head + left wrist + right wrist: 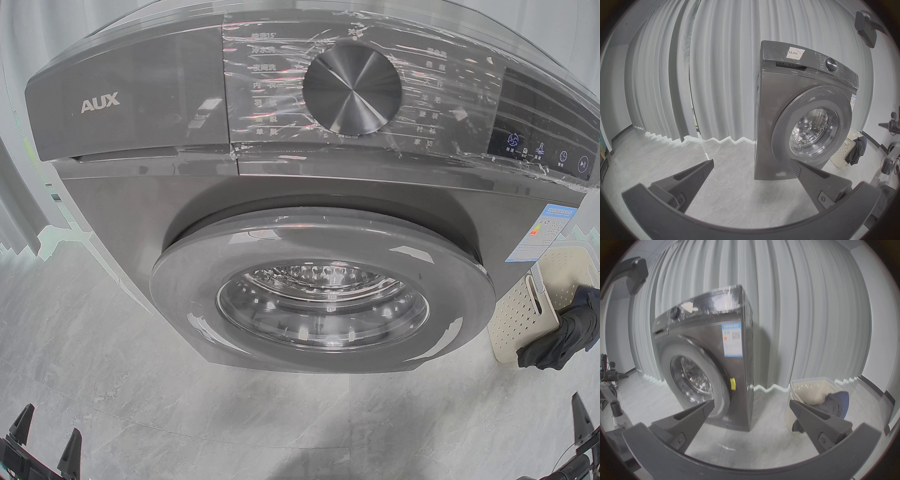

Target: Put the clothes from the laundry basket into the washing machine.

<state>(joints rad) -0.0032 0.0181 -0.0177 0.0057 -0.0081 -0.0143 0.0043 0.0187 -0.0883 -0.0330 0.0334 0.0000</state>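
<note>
The washer [125, 112] door [322, 294] was found shut, the clothes [562, 337] draped over the rim of the basket [519, 312] just to its right, and the left gripper [751, 161] and right gripper [751, 401] empty, fingers apart; opening the door fully first was judged advisable.

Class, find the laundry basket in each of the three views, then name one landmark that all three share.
Head view: basket at the right edge, on the floor beside the washer, dark clothes over its rim.
Left wrist view: small, on the floor just beyond the washer's front corner.
Right wrist view: beside the washer's side panel, partly behind the right gripper.
Shared landmark: the washer's round door.
</note>
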